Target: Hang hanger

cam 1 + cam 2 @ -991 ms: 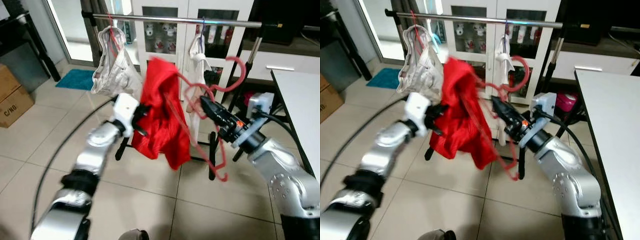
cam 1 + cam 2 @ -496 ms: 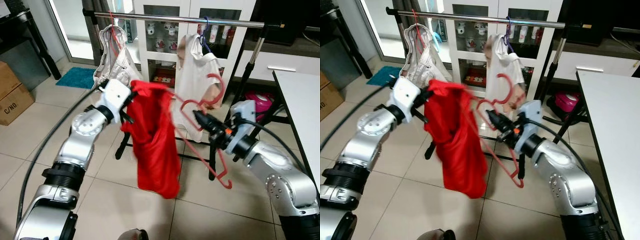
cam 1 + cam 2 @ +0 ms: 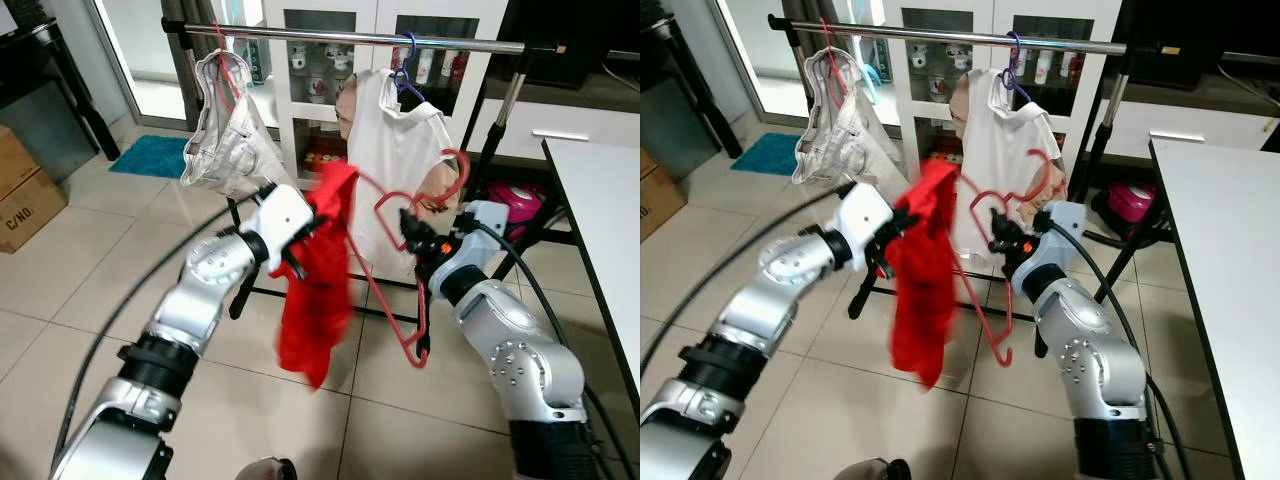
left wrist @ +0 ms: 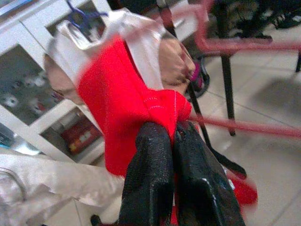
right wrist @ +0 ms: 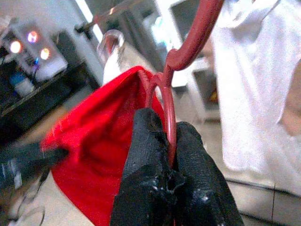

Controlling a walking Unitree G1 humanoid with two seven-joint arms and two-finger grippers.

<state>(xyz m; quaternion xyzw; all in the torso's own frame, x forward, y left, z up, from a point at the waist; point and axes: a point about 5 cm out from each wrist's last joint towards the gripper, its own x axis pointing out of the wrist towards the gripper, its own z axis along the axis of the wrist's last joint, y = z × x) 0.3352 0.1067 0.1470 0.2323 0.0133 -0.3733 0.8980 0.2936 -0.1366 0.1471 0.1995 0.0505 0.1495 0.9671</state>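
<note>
A red plastic hanger (image 3: pixel 415 215) is held out in front of the clothes rail (image 3: pixel 360 38), below it, with a red garment (image 3: pixel 315 290) draped from one shoulder. My right gripper (image 3: pixel 408 228) is shut on the hanger near its hook, seen close in the right wrist view as the hanger (image 5: pixel 170 117) pinched between the black fingers (image 5: pixel 148 155). My left gripper (image 3: pixel 300 240) is shut on the upper edge of the red garment (image 4: pixel 127 103). The garment hangs limp below it.
On the rail hang a pale garment on a red hanger (image 3: pixel 228 130) at the left and a white shirt on a blue hanger (image 3: pixel 395 135) at the middle. A white cabinet (image 3: pixel 330 60) stands behind. A white table (image 3: pixel 600 200) is at the right, a cardboard box (image 3: pixel 25 195) at the left.
The red garment has swung and now hangs narrower and more to the right. My right gripper has drawn in closer to the white shirt, and the left arm has shifted right with the cloth.
</note>
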